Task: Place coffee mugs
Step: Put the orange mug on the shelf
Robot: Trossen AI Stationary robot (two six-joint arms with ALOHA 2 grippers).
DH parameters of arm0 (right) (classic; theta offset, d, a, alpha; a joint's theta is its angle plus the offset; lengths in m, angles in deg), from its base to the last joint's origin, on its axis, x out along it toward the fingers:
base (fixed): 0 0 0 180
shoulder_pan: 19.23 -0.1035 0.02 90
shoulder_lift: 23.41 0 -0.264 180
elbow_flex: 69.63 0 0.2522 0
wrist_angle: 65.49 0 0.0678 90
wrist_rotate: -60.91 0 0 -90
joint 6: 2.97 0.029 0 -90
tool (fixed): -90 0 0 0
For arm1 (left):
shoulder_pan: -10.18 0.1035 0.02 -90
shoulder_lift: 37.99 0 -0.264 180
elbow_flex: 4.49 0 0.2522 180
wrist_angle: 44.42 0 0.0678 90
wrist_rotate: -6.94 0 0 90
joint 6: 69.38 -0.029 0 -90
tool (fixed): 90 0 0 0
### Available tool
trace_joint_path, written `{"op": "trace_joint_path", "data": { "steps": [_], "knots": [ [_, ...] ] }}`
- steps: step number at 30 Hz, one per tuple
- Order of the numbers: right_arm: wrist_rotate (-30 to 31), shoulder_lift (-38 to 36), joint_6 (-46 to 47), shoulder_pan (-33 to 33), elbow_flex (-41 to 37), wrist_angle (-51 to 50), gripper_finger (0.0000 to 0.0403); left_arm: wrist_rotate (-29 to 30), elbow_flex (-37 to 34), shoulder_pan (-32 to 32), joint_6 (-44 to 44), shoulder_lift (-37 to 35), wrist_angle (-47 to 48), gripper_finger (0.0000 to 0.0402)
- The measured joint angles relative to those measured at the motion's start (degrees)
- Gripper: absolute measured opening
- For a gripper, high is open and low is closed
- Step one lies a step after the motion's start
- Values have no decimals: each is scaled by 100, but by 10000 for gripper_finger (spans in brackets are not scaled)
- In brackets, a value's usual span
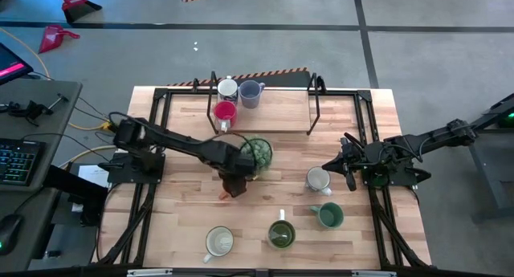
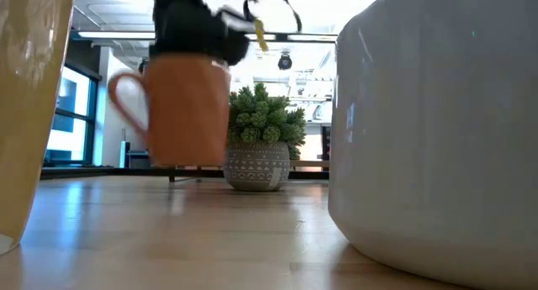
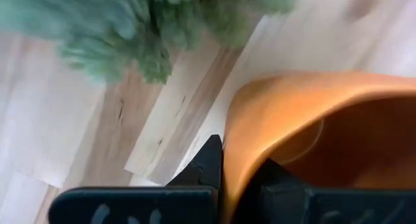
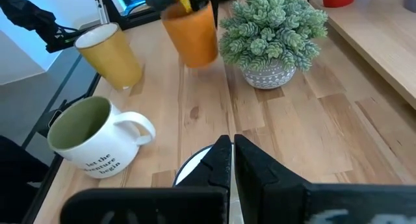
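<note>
Midtable, left pincer (image 1: 232,185) gripping orange mug (image 2: 187,109).

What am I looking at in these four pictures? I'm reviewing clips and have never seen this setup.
Two dark robot arms work at a wooden table. One picture looks straight down from above, one looks level across the tabletop, and one comes from a camera on each arm's wrist.

The left claw is shut on the rim of an orange mug, beside a small spiky plant. In the low view the mug looks just clear of the wood. The right claw sits by a white mug; it is not gripping it.

On a raised shelf at the back stand a red mug, another white mug and a pale blue mug. Three more mugs stand near the front.
</note>
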Motion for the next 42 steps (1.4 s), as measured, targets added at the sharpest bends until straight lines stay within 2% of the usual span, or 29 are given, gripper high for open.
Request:
{"op": "trace_joint_path", "data": {
  "steps": [7,11,17,25,30,36,42],
  "knots": [
    [2,1,-10,0,2,1,0,265,75,-15,413,-1118,62,6],
    [3,4,-46,-1,2,11,0,671,75,90,451,-1655,-106,6],
    [4,7,-7,0,4,66,0,1340,623,683,-118,-1899,-243,6],
    [4,11,-4,1,4,140,0,1272,1826,1841,-1512,-995,-156,6],
    [4,11,-2,0,4,138,0,1007,2558,2480,-1873,-156,-15,6],
    [0,11,65,1,4,142,0,854,3225,2831,-1993,756,668,6],
    [-63,11,149,0,4,159,0,868,3300,2927,-2088,1173,1270,6]
  ]
}}
